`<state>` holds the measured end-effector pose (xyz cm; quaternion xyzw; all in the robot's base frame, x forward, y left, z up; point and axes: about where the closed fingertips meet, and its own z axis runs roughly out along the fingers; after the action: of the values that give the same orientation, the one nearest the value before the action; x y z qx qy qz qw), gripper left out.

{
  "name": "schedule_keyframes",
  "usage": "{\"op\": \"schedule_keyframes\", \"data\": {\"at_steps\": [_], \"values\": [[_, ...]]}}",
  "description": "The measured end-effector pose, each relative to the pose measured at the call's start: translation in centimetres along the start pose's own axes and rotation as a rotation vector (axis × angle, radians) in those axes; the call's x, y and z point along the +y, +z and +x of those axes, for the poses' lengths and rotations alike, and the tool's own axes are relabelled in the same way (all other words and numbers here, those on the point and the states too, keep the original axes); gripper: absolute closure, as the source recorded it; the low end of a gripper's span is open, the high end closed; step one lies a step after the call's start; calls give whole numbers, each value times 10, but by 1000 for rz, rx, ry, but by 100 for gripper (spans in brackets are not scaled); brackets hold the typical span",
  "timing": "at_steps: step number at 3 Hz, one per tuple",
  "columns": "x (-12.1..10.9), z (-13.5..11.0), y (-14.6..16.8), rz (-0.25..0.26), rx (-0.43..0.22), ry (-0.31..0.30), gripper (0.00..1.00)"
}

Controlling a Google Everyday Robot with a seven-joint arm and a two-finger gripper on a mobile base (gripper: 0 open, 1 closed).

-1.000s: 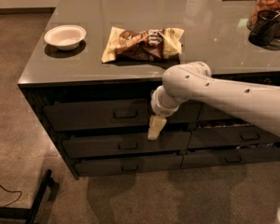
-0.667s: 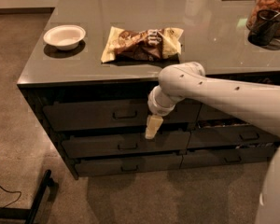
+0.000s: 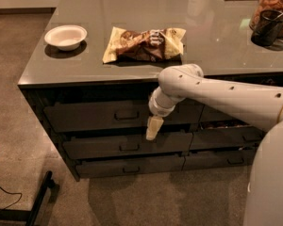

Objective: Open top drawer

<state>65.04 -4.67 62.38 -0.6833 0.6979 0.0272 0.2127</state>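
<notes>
Camera view, gripper (image 3: 153,127) low before top drawer (image 3: 85,117), arm (image 3: 226,98) covering its right end

Pincer (image 3: 153,128) hangs just R of top drawer (image 3: 85,117) handle (image 3: 127,115); snack bag (image 3: 144,44) & bowl (image 3: 65,36) on counter (image 3: 226,41).

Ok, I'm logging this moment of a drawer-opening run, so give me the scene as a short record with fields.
hand: pointing down, in front of the drawer fronts, just right of and below the handle
top drawer: dark front under the counter edge, looks shut
handle: small bar at drawer centre, hand not on it
counter: holds bowl at left, chip bag near middle, dark cup at right
</notes>
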Motion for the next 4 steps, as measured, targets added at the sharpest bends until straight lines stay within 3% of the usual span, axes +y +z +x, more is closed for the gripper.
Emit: {"op": "schedule_keyframes", "data": {"at_steps": [1,4], "values": [[0,-1,-3,0,0,0,17],[2,-4,-21,-21,7,-8,87]]}}
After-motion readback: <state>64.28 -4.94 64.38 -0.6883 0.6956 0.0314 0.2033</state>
